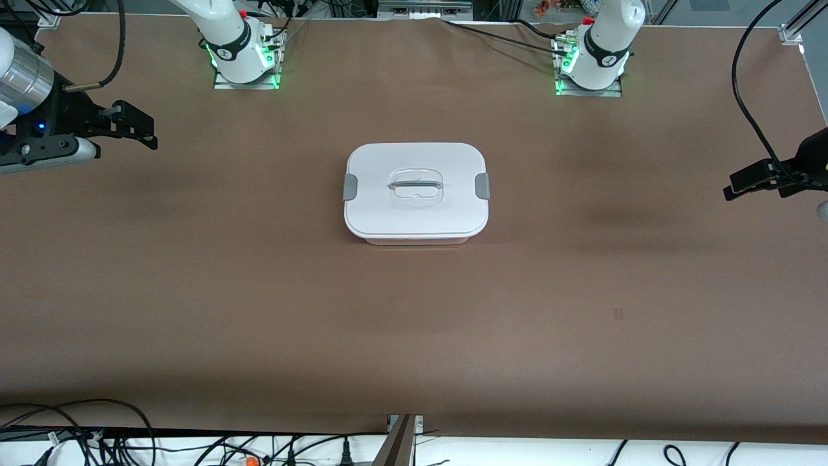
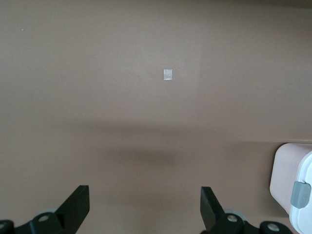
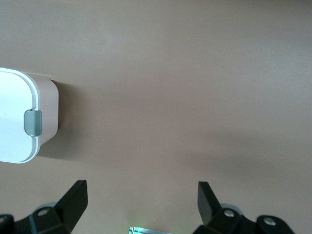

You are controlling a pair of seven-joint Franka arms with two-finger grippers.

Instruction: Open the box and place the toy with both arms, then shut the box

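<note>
The box [image 1: 415, 226] stands shut in the middle of the brown table, its white lid [image 1: 453, 210] on, with a grey clip [image 1: 350, 186] at each end and a clear handle [image 1: 415, 188] in the centre. The toy is out of view. My right gripper [image 1: 143, 128] hangs open over the table toward the right arm's end, well clear of the box [image 3: 46, 109]. Over the left arm's end, my left gripper [image 1: 736, 184] is open too, also apart from the box [image 2: 285, 173]. Both wrist views show bare table between the fingers [image 2: 78, 204] [image 3: 73, 202].
The two arm bases [image 1: 242, 61] [image 1: 592, 65] stand along the table's edge farthest from the front camera. Black cables [image 1: 129, 440] lie past the nearest edge. A small pale square [image 2: 167, 74] is stuck on the table surface.
</note>
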